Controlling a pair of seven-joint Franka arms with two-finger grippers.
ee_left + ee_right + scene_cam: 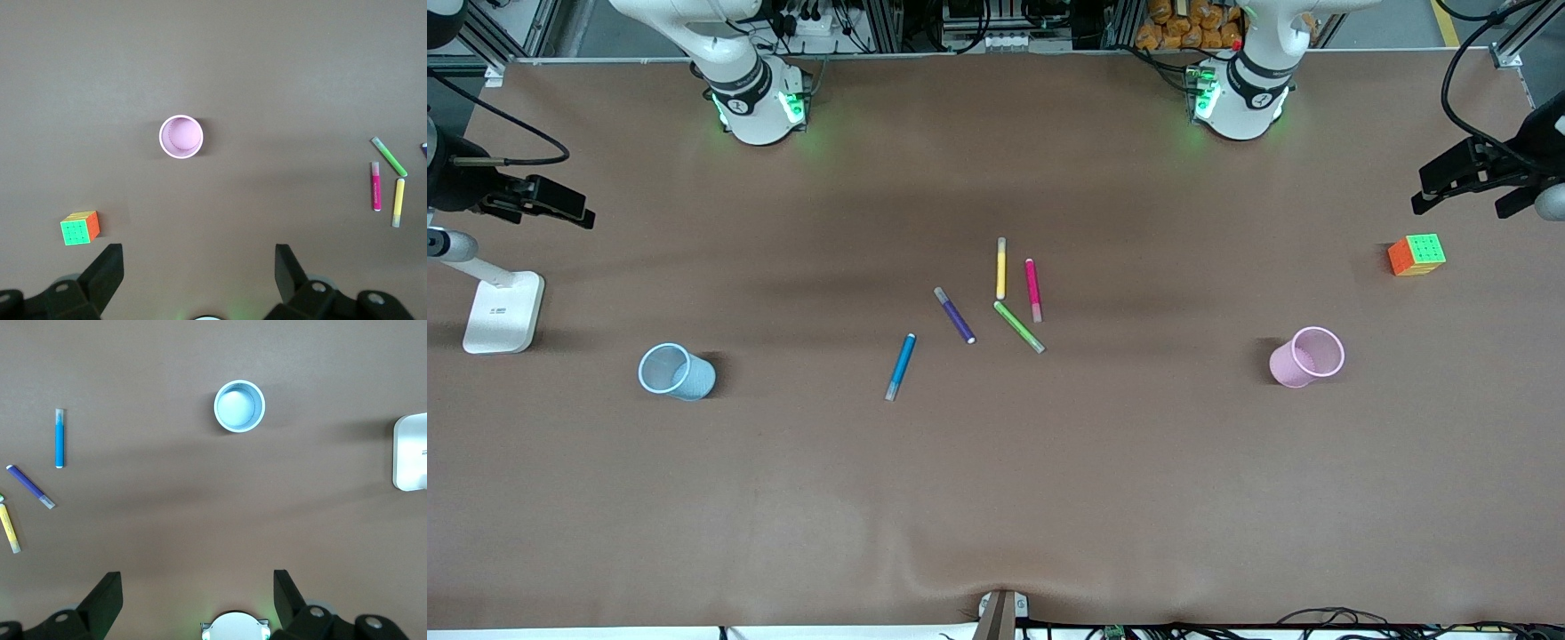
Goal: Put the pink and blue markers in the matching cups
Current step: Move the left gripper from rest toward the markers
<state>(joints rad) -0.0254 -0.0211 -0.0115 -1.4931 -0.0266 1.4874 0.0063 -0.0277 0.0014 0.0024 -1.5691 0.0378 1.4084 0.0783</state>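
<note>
Both arms wait high, left gripper [199, 270] and right gripper [197, 590] wide open and empty. Pink marker [1033, 289] and blue marker [900, 366] lie mid-bench; from them, pink cup [1306, 356] stands around three o'clock and blue cup [676, 371] nine, probably one per arm.

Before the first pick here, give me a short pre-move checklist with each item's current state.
1. Left gripper open, holding nothing: ok.
2. Right gripper open, holding nothing: ok.
3. Pink marker lying free, apart from the yellow marker: ok.
4. Blue marker lying alone, unobstructed: ok.
5. Pink cup upright with nothing inside: ok.
6. Blue cup upright with nothing inside: ok.
</note>
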